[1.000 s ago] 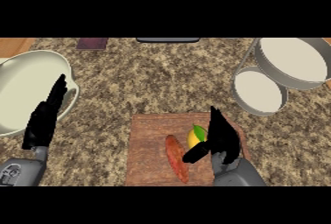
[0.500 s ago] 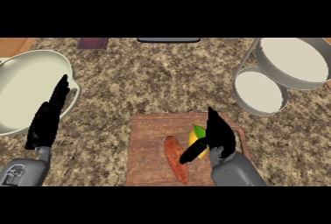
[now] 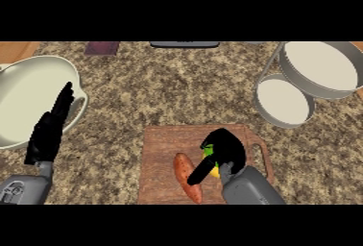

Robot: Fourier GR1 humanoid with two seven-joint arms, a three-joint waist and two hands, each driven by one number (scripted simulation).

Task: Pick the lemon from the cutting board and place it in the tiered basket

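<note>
The black right hand (image 3: 225, 153) curls over the small yellow-green lemon (image 3: 211, 162) (mostly hidden) on the brown wooden cutting board (image 3: 160, 163); the left hand (image 3: 50, 132) rests open.

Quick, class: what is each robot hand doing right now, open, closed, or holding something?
Left robot hand: open, fingers straight, holding nothing.
Right robot hand: curled round the lemon on the cutting board.

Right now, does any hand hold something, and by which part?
The right hand curls over the lemon from above on the cutting board; the left hand holds nothing.
</note>
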